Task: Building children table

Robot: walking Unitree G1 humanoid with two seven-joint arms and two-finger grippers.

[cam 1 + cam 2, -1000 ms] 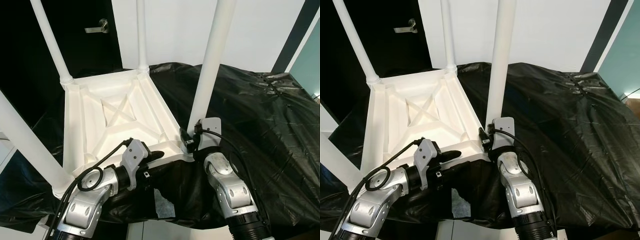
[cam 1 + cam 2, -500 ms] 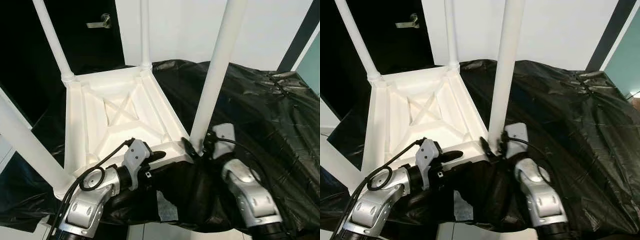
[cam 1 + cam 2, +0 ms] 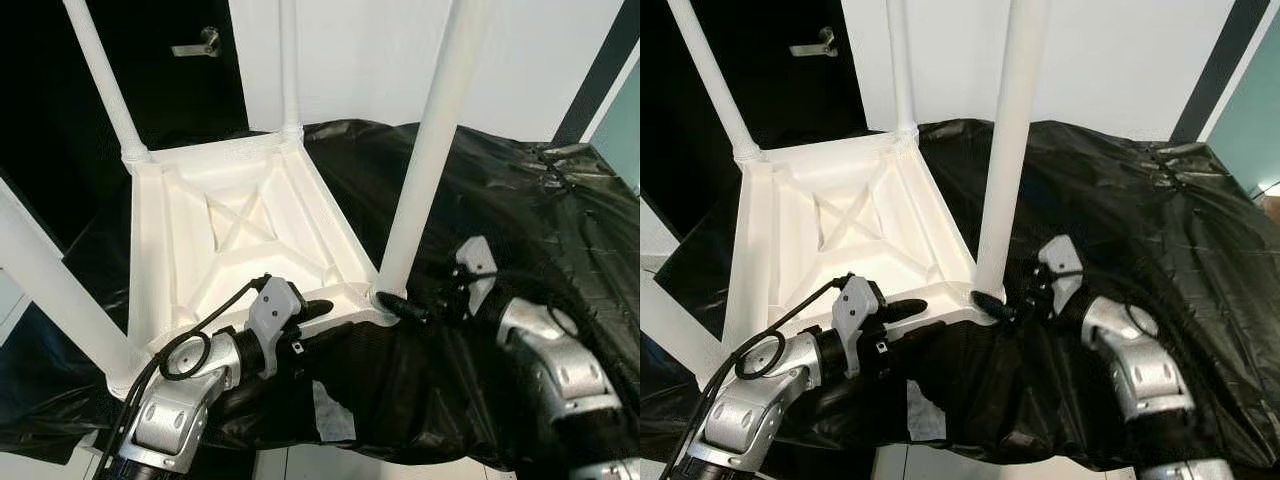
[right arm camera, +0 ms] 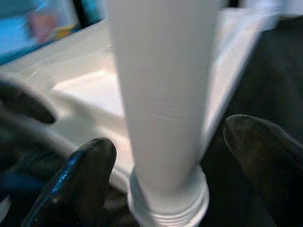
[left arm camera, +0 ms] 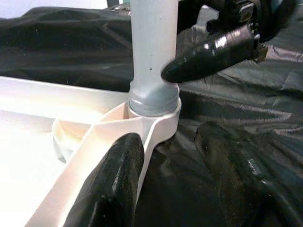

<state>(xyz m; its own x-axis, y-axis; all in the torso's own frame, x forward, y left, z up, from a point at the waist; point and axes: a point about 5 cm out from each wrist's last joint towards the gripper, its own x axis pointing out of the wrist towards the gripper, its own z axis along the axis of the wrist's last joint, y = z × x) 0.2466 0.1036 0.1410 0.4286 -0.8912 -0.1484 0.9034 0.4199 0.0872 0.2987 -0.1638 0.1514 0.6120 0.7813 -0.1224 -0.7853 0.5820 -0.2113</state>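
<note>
**Upturned table, both grippers at near-right corner**

White kids' table point(image 3: 240, 235) lies upside down on a black sheet point(image 3: 520, 220), 4 legs up. Near-right leg point(image 3: 425, 150) stands in its corner socket point(image 5: 154, 106). Right gripper point(image 4: 165, 175) is at the leg's base, fingers spread wide either side of it, not clamped. Left gripper point(image 5: 165, 156) straddles the table's near rim by that socket; fingers apart, 1 inside the frame, 1 outside. Dark door w/ handle point(image 3: 195, 45) behind.

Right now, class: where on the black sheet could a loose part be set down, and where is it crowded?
Free: the black sheet right of the near leg. Crowded: the table corner, with the right gripper at the leg base and the left gripper on the rim.
</note>
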